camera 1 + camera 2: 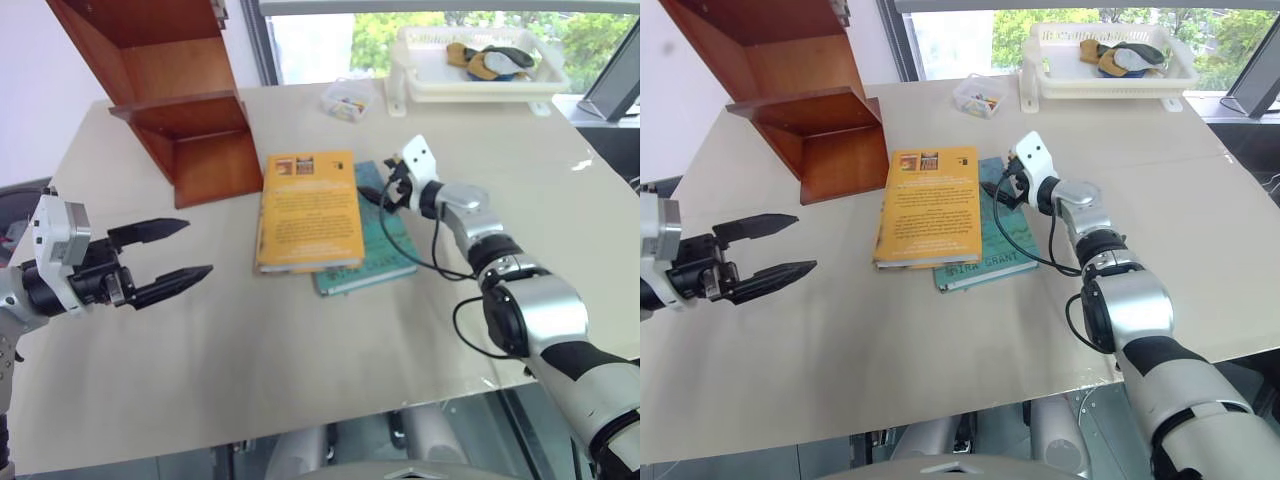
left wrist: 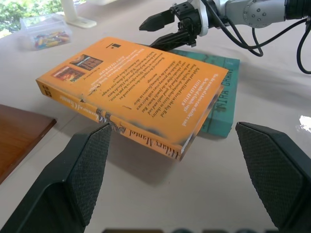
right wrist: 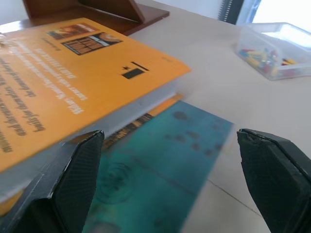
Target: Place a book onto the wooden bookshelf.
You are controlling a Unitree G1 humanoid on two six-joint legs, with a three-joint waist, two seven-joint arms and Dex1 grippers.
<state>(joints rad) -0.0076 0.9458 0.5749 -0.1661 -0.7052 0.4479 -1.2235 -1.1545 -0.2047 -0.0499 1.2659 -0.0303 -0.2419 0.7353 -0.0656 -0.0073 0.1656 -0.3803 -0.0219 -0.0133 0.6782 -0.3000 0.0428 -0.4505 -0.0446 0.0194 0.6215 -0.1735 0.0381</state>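
The book [image 1: 308,210], thick and orange-yellow, lies flat in the middle of the table, partly on top of a thinner teal-green book [image 1: 385,262]. The wooden bookshelf [image 1: 170,90], reddish-brown, stands at the table's far left. My left gripper [image 1: 197,247] is open to the left of the book, well apart from it, with its fingers pointing toward the spine [image 2: 121,131]. My right gripper [image 1: 378,190] is open at the book's right edge, low over the teal-green book [image 3: 160,160]. One finger [image 3: 73,184] is close to the white page edges. It holds nothing.
A small clear box of coloured bits [image 1: 347,100] sits behind the books. A white tray [image 1: 480,65] with several items stands at the far edge by the window. A black cable [image 1: 400,250] loops from my right wrist over the teal-green book.
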